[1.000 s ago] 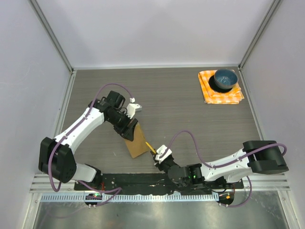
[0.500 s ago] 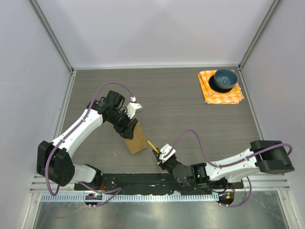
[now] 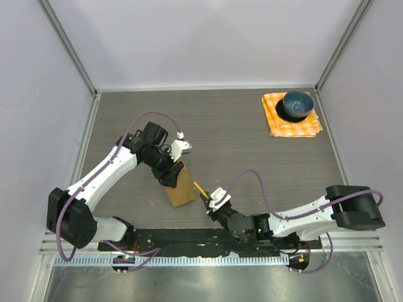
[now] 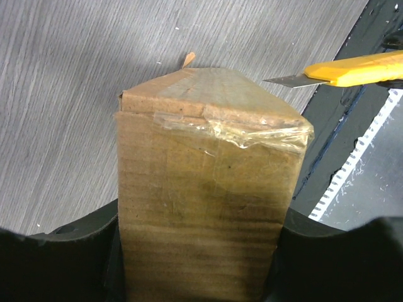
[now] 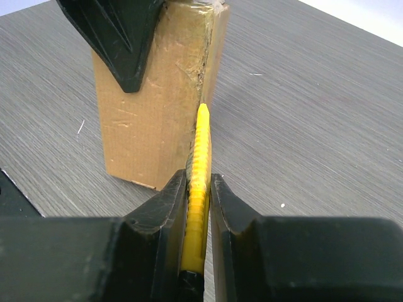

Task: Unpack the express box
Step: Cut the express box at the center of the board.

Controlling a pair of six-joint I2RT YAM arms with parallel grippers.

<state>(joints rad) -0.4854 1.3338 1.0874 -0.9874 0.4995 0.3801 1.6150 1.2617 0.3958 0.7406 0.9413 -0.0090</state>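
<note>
**Two grips in view: one on the carton, one on the knife**

Much of the left gripper (image 3: 169, 173) is lost to me. From its own wrist camera only the dark inner sides of the fingers (image 4: 75, 251) show, and the express box (image 4: 208, 189) fills the space between them, so the fingertips are hidden. What I can say is that both fingers press on the carton's two sides and hold it. The carton's near end runs off the bottom of that picture. Its far end carries wrinkled clear tape (image 4: 252, 133), with a small torn scrap sticking up at the top.

From above, the carton is left of the middle of the bench (image 3: 252, 145), close to its near edge, and the left gripper covers its upper part. The right wrist view shows it held tilted above the bench, with the black fingers clamped high on it.

Just right of the carton is a yellow utility knife (image 3: 199, 190), gripped by the closed right gripper (image 5: 198, 182). Seen end on from that wrist, the handle hides the blade, and I cannot tell there whether it touches the cardboard. The left wrist view shows the blade tip (image 4: 283, 79) just beside the carton's corner, with a gap.

Well apart, at the far right corner, a blue bowl (image 3: 297, 104) rests on an orange checked cloth (image 3: 283, 126).
</note>
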